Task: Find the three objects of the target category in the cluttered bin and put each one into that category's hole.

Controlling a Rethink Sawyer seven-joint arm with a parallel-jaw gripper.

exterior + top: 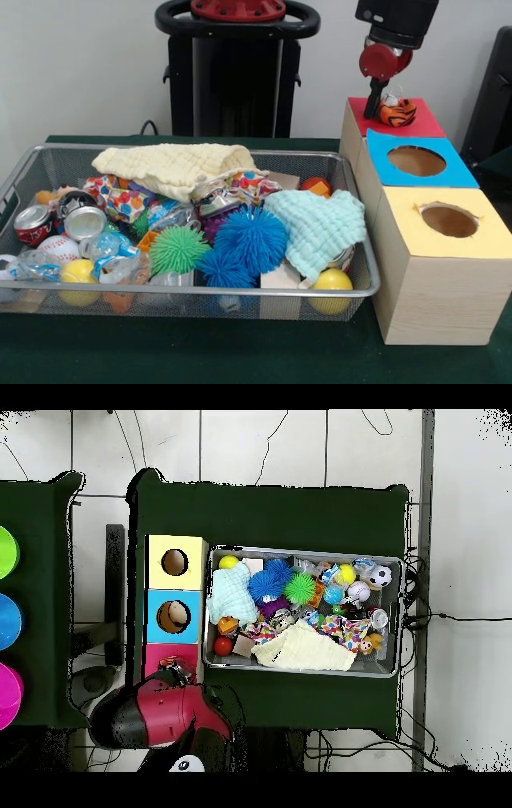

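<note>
My gripper (pixel 382 110) is over the red-topped box (pixel 424 124) at the far right and looks shut on the orange, black-striped plush toy (pixel 398 113). The toy sits low over the red top and covers its hole. In the overhead view the gripper (pixel 176 674) is at the red box (pixel 158 654). The wire mesh bin (pixel 192 297) is full of clutter. An orange-tan plush (pixel 48 195) lies at its far left corner and also shows in the overhead view (pixel 372 646). The pale yellow-tan plush is not visible.
The blue-topped box (pixel 456 172) and the yellow-topped box (pixel 488 240) stand in a row in front of the red one. The bin holds a yellow cloth (pixel 172 166), a mint cloth (pixel 320 228), spiky balls (pixel 248 238), cans (pixel 34 224) and yellow balls (pixel 332 282).
</note>
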